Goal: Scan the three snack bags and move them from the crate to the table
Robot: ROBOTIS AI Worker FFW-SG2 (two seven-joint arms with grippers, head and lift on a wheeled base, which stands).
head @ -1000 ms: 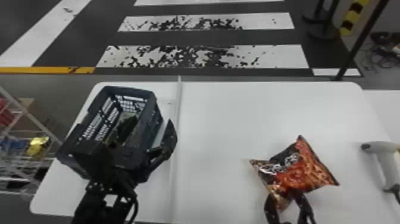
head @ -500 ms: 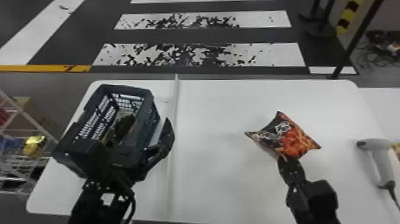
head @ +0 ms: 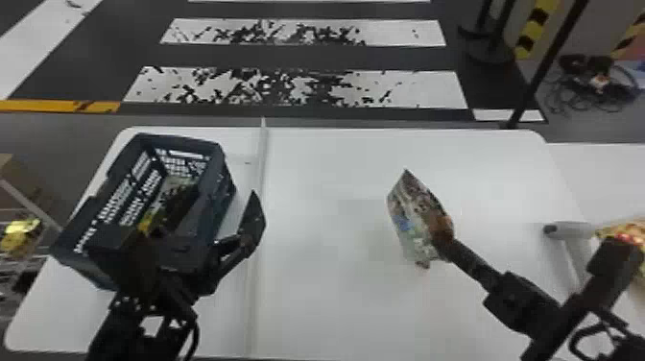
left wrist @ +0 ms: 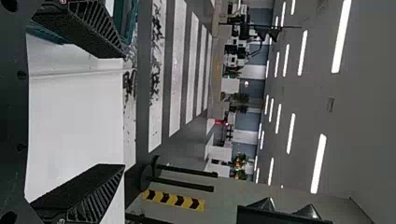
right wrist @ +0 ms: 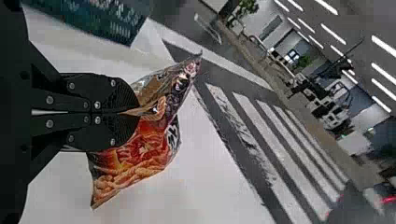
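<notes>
While the right gripper (right wrist: pixel 139 112) is pinching a snack bag (right wrist: pixel 144 149) above the table (head: pixel 326 297), the left gripper (left wrist: pixel 123 109) is hovering at the crate (head: pixel 185 140), its fingers spread wide and holding nothing. Something yellow (head: pixel 149 218) is showing inside the crate, probably another bag awaiting its turn. A packet (head: pixel 619 227) is lying near the scanner (head: pixel 573 240), perhaps one bag already moved. The pinched bag is still needing setting down; whether it is also needing scanning, the views are not revealing.
</notes>
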